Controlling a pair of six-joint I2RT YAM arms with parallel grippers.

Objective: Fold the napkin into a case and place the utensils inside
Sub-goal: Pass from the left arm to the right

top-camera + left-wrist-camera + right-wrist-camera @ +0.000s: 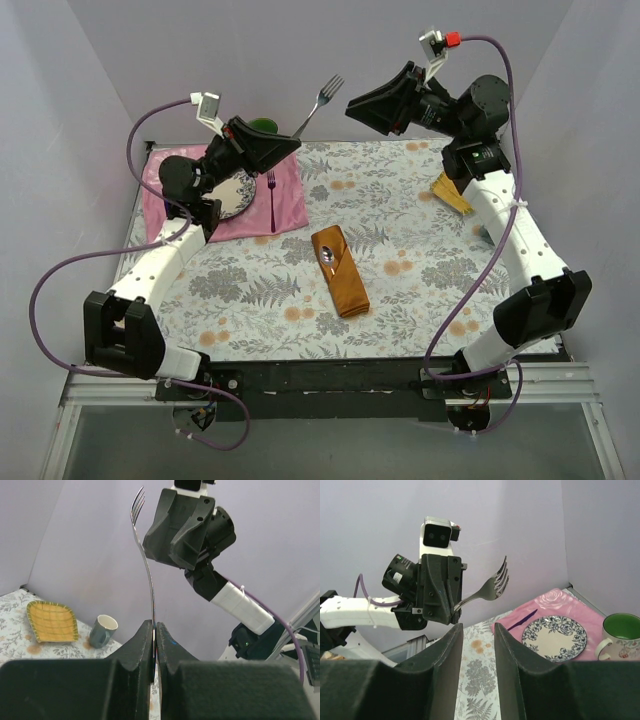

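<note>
Left gripper - jaws pinched tight on the handle end of a fork, held up off the table. From the left wrist view the fork stands nearly upright, tines at the top, with a slight bow in the handle.

Right gripper - also raised, facing the left one across the far side. Its fingers stand partly apart with nothing between them. It is near the tines but not touching the fork.

Napkin - folded into a narrow flat rust-orange pocket. It lies near the middle of the table at a slant, well apart from both grippers.

Spoon - its shiny bowl shows on the far half of the napkin. The handle cannot be made out, so I cannot tell how far it is tucked in.

Far left: a pink cloth with a patterned plate on it, partly behind the left arm. A green cup stands at its far edge.

Right side: a yellow dish, with a grey mug just beside it.
</note>
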